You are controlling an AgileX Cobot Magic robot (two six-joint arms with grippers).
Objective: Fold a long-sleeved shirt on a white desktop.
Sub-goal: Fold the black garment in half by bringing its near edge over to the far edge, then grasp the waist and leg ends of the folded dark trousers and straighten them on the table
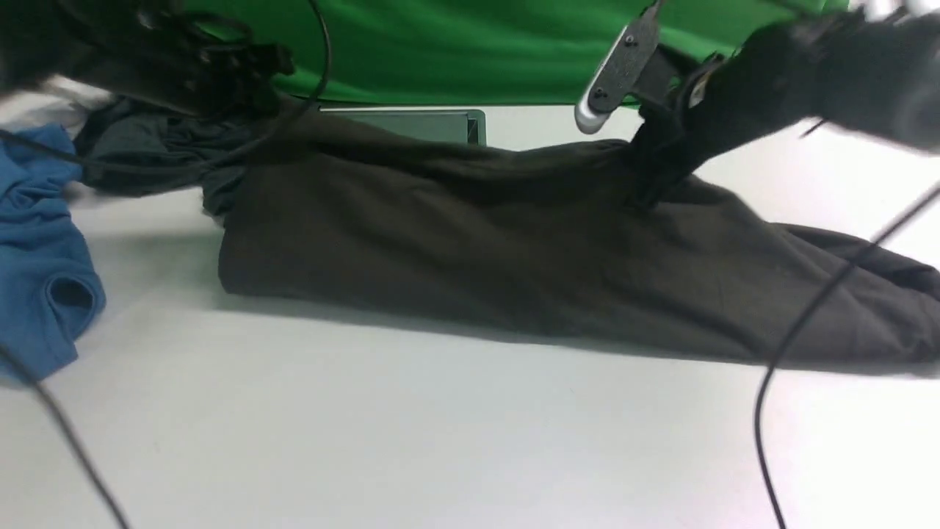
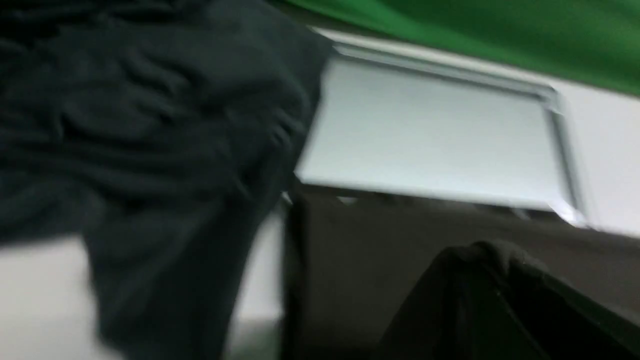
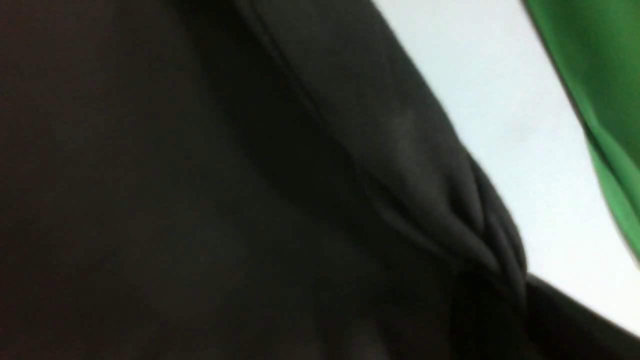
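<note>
The long-sleeved shirt, dark olive-brown, lies across the middle of the white desktop, with its far edge lifted at two points. My left gripper is on the left and pinches the shirt's left corner. In the left wrist view that gripper is shut, with a bunch of the shirt at its tip. My right gripper is shut on the shirt's far edge, and the cloth rises in a tent to it. In the right wrist view, folds of the shirt gather into the right gripper.
A blue shirt lies at the left edge. A smaller dark teal-black garment is heaped behind it, beside the left arm. The silver-framed hatch sits behind the shirt, below the green backdrop. Black cables hang across the front.
</note>
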